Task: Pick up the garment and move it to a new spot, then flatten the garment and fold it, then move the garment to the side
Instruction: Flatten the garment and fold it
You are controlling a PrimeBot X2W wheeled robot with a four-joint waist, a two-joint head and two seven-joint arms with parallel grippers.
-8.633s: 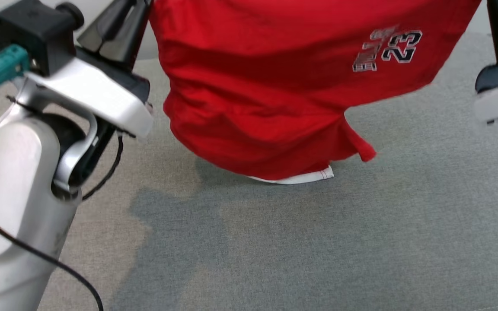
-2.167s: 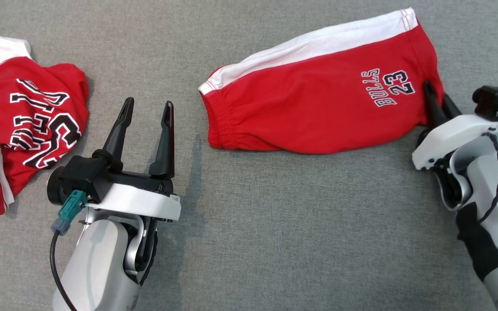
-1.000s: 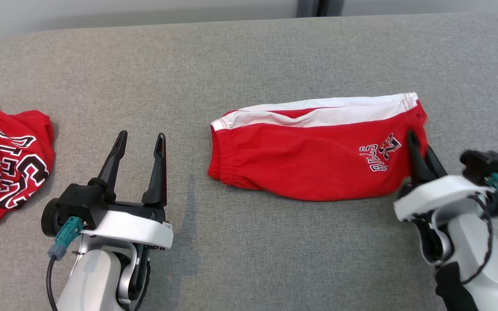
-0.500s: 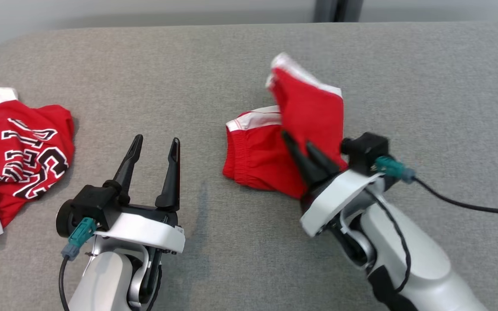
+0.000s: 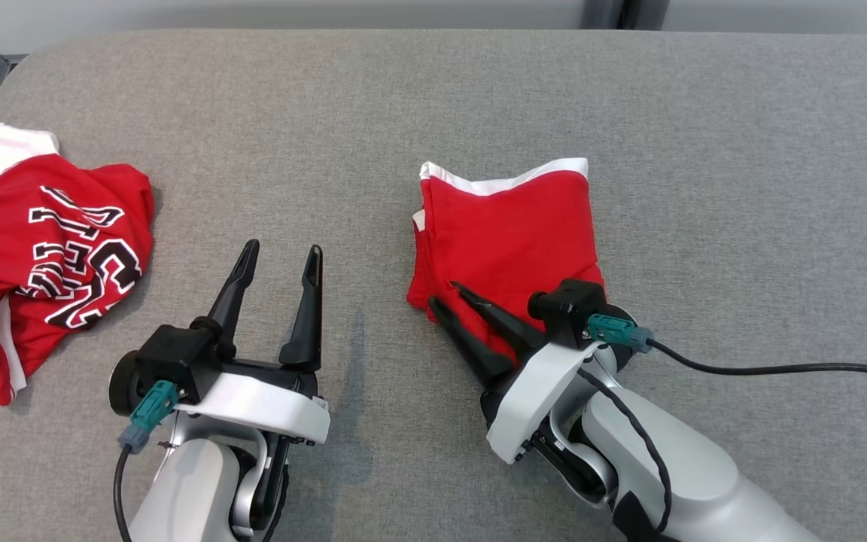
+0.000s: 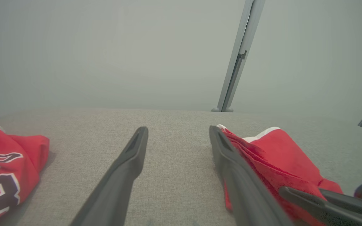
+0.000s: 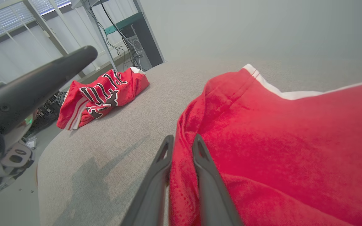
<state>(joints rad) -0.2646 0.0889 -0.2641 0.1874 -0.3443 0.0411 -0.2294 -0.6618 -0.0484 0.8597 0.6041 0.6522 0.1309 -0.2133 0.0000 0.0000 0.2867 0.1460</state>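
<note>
The right gripper (image 5: pixel 445 295) is releasing the near corner of the red-and-white fabric shorts (image 5: pixel 509 233), lying folded mid grey tabletop (image 5: pixel 704 188), probably to settle the fold; the left gripper (image 5: pixel 284 248) is idling with jaws apart.

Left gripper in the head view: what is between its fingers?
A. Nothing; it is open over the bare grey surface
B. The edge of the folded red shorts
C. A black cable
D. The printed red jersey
A: the left gripper stands open over the grey surface, between the jersey and the red shorts, touching neither; the right gripper is the one with the shorts' edge between its fingers.
</note>
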